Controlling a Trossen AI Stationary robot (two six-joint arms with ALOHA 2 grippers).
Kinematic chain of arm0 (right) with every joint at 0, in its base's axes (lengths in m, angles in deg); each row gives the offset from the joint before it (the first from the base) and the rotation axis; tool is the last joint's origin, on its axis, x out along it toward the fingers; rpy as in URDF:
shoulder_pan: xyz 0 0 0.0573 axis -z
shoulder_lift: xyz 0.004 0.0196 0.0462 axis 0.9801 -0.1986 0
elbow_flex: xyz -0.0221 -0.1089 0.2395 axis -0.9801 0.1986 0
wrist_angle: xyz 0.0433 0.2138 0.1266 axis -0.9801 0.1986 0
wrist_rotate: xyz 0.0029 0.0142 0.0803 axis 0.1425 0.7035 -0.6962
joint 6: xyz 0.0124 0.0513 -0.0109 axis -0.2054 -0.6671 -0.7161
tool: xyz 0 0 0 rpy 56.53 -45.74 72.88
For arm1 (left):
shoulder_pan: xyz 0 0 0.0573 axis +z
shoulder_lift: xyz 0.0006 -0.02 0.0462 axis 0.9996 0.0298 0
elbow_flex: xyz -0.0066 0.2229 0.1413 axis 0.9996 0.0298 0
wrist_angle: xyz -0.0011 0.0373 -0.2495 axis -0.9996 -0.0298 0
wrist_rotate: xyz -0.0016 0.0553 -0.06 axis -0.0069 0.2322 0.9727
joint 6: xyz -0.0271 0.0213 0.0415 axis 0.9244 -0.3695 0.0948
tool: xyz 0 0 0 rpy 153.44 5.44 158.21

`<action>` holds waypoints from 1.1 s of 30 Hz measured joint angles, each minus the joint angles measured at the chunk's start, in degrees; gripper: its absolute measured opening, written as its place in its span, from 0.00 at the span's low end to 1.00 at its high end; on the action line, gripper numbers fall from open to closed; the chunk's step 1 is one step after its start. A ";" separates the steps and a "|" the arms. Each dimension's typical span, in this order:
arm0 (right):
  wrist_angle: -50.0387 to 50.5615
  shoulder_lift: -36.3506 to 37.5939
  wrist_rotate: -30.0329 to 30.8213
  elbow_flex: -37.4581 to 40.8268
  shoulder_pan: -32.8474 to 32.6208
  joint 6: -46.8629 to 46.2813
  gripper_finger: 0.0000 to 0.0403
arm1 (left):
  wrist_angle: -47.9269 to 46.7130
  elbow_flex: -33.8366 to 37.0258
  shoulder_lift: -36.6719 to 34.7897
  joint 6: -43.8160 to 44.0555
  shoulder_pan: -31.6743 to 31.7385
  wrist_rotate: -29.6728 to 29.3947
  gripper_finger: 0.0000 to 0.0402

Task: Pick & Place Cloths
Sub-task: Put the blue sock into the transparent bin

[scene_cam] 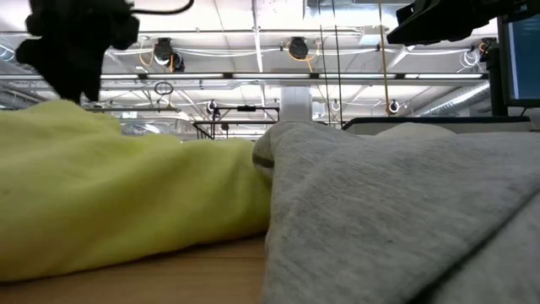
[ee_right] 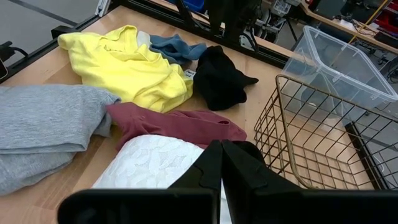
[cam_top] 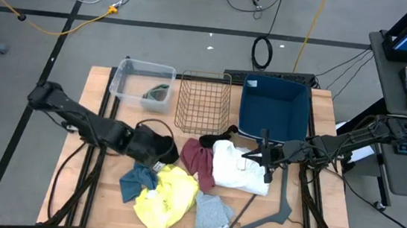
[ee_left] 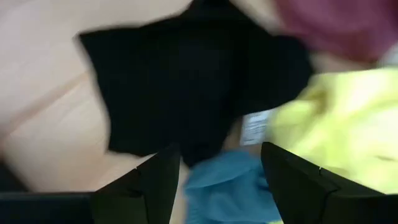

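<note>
The cloths lie bunched on the table's near half: black [cam_top: 168,154], teal-blue [cam_top: 135,182], yellow [cam_top: 167,198], maroon [cam_top: 197,163], white [cam_top: 237,170] and grey [cam_top: 212,216]. A second grey cloth [cam_top: 157,92] lies in the clear plastic bin [cam_top: 129,73]. My left gripper [ee_left: 217,180] is open and hovers above the black cloth [ee_left: 186,87] and the teal one [ee_left: 227,183]. My right gripper [ee_right: 220,149] is shut and stands well above the white cloth [ee_right: 155,165], at its edge beside the maroon one [ee_right: 174,121]. My right gripper comes in slanting from the table's right with shut fingers [ee_right: 211,165] over the white cloth's far edge [ee_right: 186,149]. The fingers hide the spot below their tips, but they do not touch the cloth.
A wire basket [cam_top: 203,103] and a blue bin [cam_top: 273,109] stand along the far edge beside the clear bin. A grey angled hanger-like bar [cam_top: 273,210] lies near the right front. A small dark piece [cam_top: 218,139] lies by the basket. Bare wood shows at the table's left.
</note>
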 joint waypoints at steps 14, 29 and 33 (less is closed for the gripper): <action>-0.02 0.00 0.00 0.00 0.01 0.01 0.00 | -3.47 0.02 8.70 6.96 -1.03 0.31 0.57; 0.00 0.00 0.00 0.00 -0.02 0.02 0.00 | -0.49 0.02 8.70 28.11 -12.36 11.11 0.57; 0.00 0.00 0.00 0.00 -0.01 0.01 0.00 | 2.32 0.04 8.70 34.32 -16.25 8.84 0.57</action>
